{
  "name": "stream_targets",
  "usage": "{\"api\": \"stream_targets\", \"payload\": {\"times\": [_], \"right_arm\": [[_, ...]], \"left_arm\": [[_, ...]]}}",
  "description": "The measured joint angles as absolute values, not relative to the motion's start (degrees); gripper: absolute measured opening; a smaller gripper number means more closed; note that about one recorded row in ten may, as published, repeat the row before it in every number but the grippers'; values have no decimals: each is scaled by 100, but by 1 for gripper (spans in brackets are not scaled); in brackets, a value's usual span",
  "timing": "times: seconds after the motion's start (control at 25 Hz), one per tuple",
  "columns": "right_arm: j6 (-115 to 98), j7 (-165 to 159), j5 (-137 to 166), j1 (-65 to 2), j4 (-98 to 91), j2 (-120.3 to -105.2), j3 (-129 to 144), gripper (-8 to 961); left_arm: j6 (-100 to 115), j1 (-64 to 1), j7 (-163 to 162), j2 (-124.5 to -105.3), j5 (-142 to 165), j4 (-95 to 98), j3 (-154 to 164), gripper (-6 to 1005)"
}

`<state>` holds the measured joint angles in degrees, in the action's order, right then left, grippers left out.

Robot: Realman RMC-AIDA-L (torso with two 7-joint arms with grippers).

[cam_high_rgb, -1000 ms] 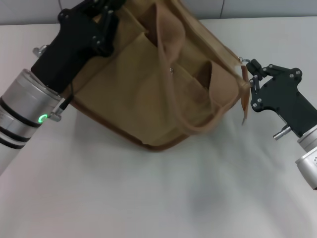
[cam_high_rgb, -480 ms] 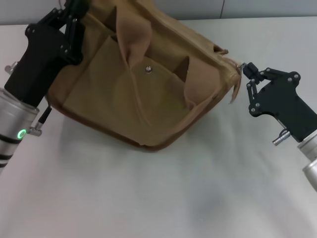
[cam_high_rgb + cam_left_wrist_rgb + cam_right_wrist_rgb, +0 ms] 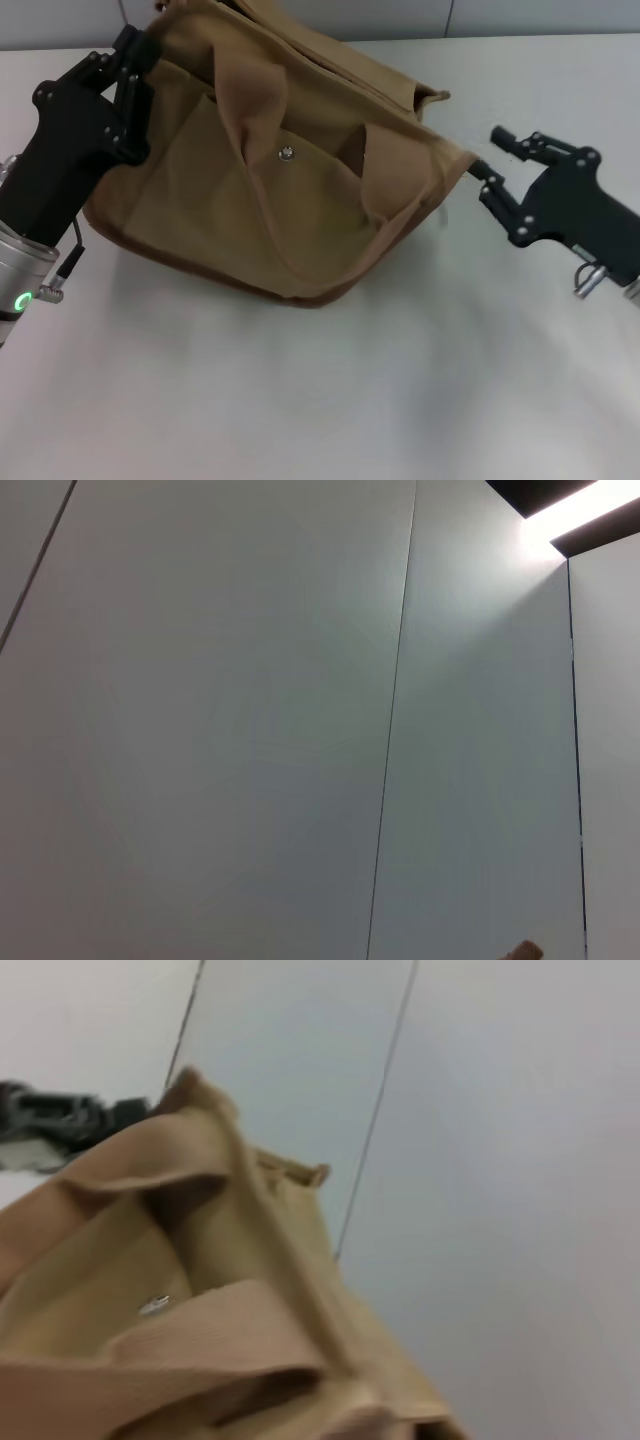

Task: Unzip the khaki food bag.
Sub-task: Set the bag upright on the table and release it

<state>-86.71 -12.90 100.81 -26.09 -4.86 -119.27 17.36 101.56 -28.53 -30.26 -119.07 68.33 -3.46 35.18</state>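
The bag [image 3: 290,190] lies tipped on the bench [image 3: 330,400], its zipper hidden, so progress can't be judged. The left hand [image 3: 135,60] at 10 o'clock clamps its corner; the right hand [image 3: 500,165] at 3 o'clock gapes empty.

left gripper [image 3: 140,55] black | silver wrist cuff, green LED | right gripper [image 3: 505,165] black

The khaki food bag [image 3: 300,200] is matt woven cloth, soft and creased, with a shiny metal snap [image 3: 287,153]. Just beside it, the right gripper [image 3: 497,165] is matt black plastic; the table [image 3: 330,400] looks smooth, matt white.
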Motion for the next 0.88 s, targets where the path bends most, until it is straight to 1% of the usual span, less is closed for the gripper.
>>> {"api": "stream_targets", "payload": {"times": [0.12,0.16,0.32,0.56,0.64,0.68,0.76,0.84,0.88], "right_arm": [[-8754,-2006,10087,-2589,-1012,-11918,1745,328],[-8729,-2485,10089,-2596,-1402,-11911,1776,369],[-8639,-2810,10085,-2643,-1772,-11910,1787,535],[-8061,-2738,10110,-3020,-1917,-11916,2066,556],[-7574,-2288,10082,-3279,-1730,-11951,2347,563],[-7574,-2288,10082,-3279,-1730,-11951,2347,567],[-7307,-1934,10053,-3486,-1482,-11961,2389,574],[-6977,-1555,10047,-3794,-1217,-11964,2363,564],[-6977,-1555,10047,-3794,-1217,-11964,2363,559]], "left_arm": [[10156,-2815,-3029,-11905,6835,-281,3563,69],[10148,-2806,-3039,-11905,6836,-265,3590,69],[10131,-2785,-3038,-11900,6836,-250,3627,70],[10123,-2726,-3048,-11891,6838,-219,3732,69],[10123,-2715,-3048,-11891,6839,-219,3734,69],[10123,-2709,-3052,-11890,6838,-219,3735,68],[10122,-2702,-3056,-11889,6839,-219,3735,67],[10121,-2682,-3066,-11884,6838,-219,3736,67],[10121,-2682,-3066,-11884,6838,-219,3736,66]]}}
